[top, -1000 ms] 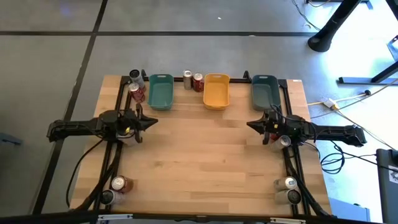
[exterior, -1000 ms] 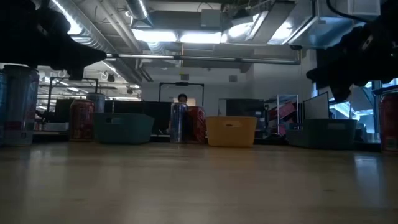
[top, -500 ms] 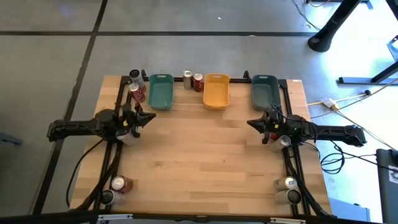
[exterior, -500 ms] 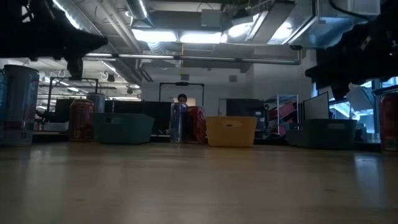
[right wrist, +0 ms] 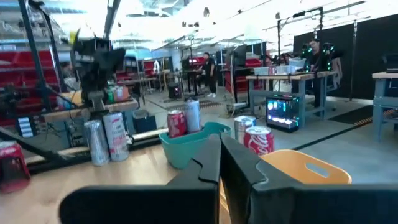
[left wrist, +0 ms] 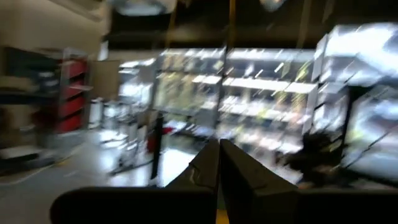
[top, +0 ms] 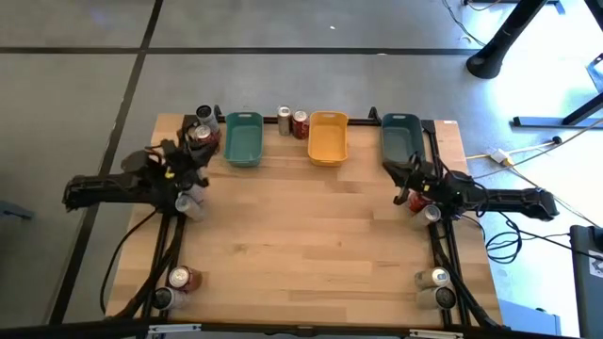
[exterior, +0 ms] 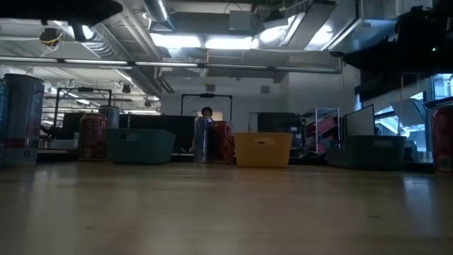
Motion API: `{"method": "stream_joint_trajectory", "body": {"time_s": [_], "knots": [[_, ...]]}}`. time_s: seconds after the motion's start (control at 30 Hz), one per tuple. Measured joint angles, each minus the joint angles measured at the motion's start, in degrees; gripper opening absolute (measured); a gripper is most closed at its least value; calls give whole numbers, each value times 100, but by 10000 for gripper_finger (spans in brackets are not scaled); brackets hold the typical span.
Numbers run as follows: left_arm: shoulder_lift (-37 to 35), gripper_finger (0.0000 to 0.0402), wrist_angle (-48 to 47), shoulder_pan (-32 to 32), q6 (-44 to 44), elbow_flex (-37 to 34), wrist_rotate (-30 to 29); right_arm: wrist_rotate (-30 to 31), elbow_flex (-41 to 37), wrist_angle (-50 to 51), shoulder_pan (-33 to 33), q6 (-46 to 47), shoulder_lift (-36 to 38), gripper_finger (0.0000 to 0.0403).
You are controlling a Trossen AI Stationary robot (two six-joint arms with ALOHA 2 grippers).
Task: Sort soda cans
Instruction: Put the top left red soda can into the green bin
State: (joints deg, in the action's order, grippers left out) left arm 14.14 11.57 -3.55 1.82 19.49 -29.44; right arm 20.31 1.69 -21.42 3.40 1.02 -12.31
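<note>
Taking the yellow tray [top: 328, 137] at the table's [top: 311, 245] far edge as the landmark: two soda cans — one silver [top: 284, 120], one red [top: 300, 122] — stand just beside its left end, between it and the teal tray [top: 243, 139]. Farther left of the yellow tray, past the teal one, two more cans [top: 202, 127] sit at the table's far left corner, and the left gripper [top: 196, 151] hangs right next to them with its fingers pressed together, holding nothing; its wrist view shows the two dark fingers [left wrist: 219, 168] touching, and only the room behind them. To the right of the yellow tray lies the grey-blue tray [top: 399, 137], and the right gripper [top: 398, 173] hovers by that tray's near end, its fingers also closed tight with nothing between them. In the right wrist view the shut fingers [right wrist: 219, 163] point across toward the teal tray [right wrist: 194, 144], with red cans [right wrist: 176, 123] and silver ones [right wrist: 94, 142] around it. Well away from the yellow tray, at the near edge of the table, one pair of cans [top: 175, 284] stands at the left corner and another pair [top: 437, 286] at the right corner.
</note>
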Motion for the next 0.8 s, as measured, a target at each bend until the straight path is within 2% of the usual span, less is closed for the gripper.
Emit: {"method": "stream_joint_trajectory", "body": {"time_s": [0.07, 0.23, 0.37, 0.57, 0.8], "knots": [[509, 4, -371, 0, 16, 419, -391, -124, 0, -7, 0, -5, -77, 10], [1727, 4, -1729, 1, -316, 1674, -1799, -407, 4, 12, -1, -5, -103, 10], [2479, 4, -2997, -99, -692, 2876, -2451, -486, 7, 14, -1, 12, -103, 10], [3186, 4, -4981, -582, -1696, 4366, -2541, -489, 11, 51, 0, 135, -103, 10], [3700, 4, -6656, -1172, -2449, 5495, -2379, -491, 13, 80, 0, 170, -103, 10]]}}
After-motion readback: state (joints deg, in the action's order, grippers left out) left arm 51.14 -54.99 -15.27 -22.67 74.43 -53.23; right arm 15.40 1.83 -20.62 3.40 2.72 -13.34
